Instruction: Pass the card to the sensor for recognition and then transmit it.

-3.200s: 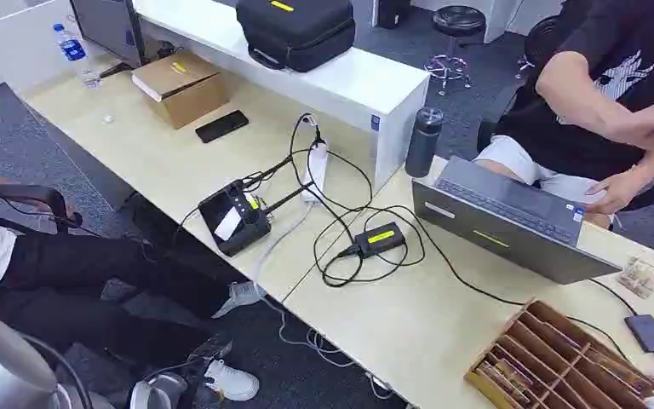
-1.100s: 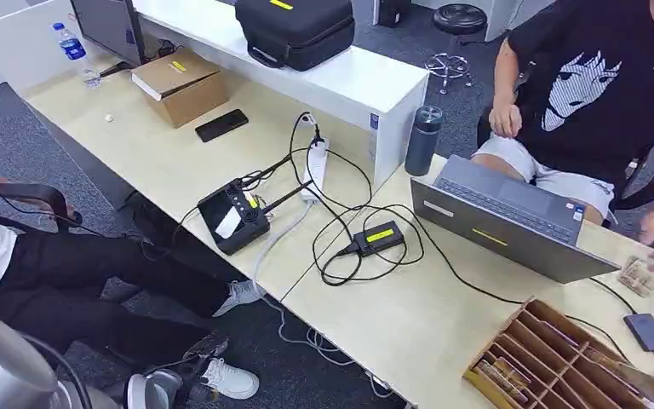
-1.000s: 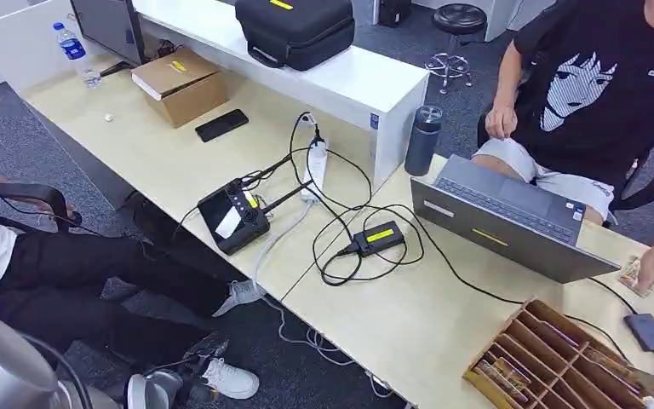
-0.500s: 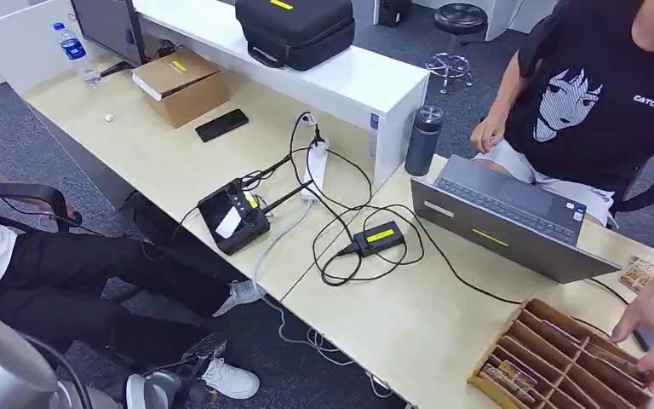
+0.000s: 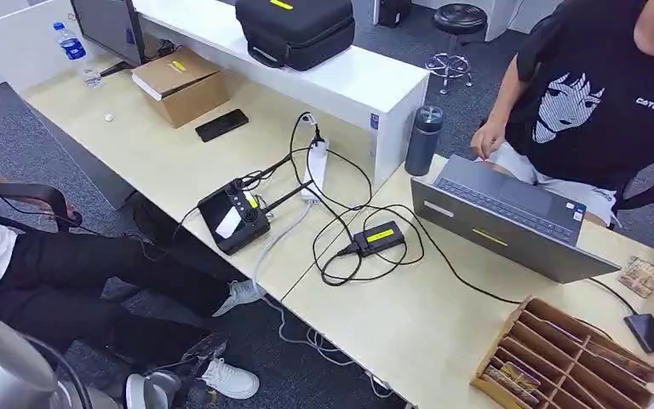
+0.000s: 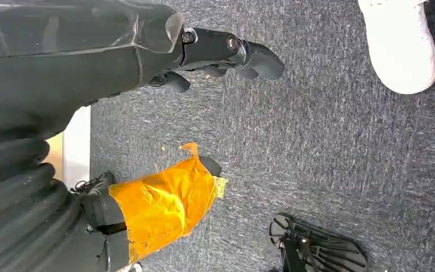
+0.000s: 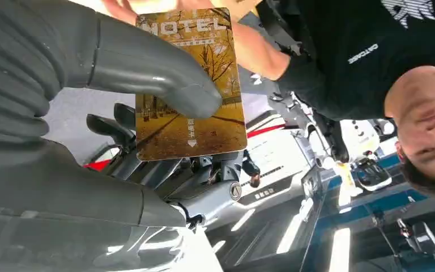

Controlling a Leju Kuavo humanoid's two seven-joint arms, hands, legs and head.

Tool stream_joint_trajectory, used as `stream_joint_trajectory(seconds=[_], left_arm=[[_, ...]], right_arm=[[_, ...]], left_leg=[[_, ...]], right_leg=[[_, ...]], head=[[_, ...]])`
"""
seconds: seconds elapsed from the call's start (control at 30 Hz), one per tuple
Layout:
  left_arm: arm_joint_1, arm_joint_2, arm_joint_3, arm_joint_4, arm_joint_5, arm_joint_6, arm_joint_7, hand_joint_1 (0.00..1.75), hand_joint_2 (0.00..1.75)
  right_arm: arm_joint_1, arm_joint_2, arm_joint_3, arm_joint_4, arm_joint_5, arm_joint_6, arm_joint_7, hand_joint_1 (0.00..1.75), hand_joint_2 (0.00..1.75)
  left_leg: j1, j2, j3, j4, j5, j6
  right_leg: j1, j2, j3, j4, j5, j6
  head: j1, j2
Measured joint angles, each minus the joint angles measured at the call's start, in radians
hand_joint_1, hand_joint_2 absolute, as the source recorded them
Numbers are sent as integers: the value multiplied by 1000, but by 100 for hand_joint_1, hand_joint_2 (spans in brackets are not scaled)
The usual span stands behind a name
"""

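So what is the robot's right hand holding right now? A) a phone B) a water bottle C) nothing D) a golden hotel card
D: in the right wrist view the right hand pinches a golden card printed HOTEL under its thumb.

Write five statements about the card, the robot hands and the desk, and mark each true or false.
1. The right robot hand holds a golden hotel card. True.
2. The left robot hand grips a bottle. False: it hangs empty above grey carpet.
3. The laptop is closed flat. False: it stands open.
4. A black phone lies beside the cardboard box. True.
5. The wooden divider tray sits on the floor. False: it rests on the desk.
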Motion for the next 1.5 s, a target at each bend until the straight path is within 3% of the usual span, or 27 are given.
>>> stream_joint_trajectory(seconds=[0.23,0.73,0.97,1.5], left_arm=[[-1,0,2,0,-17,0,0,0,175],[-1,0,27,0,-39,-1,0,0,175],[-1,-1,41,0,-42,0,0,0,175],[0,-16,85,0,-40,13,3,0,175]], right_arm=[[-20,0,-8,69,162,5,56,175,175],[-50,-1,-6,226,190,5,86,175,175],[-31,-9,-15,225,162,-13,82,175,175],[137,-11,-56,108,142,-22,27,175,175]], left_leg=[[0,0,0,0,0,0],[0,0,0,0,0,0],[0,0,0,0,0,0],[0,0,0,0,-1,-1]], right_leg=[[0,0,0,0,0,0],[0,0,0,0,0,0],[0,0,0,0,0,0],[0,0,0,0,-1,-1]], head=[[0,0],[0,0],[0,0],[0,0]])
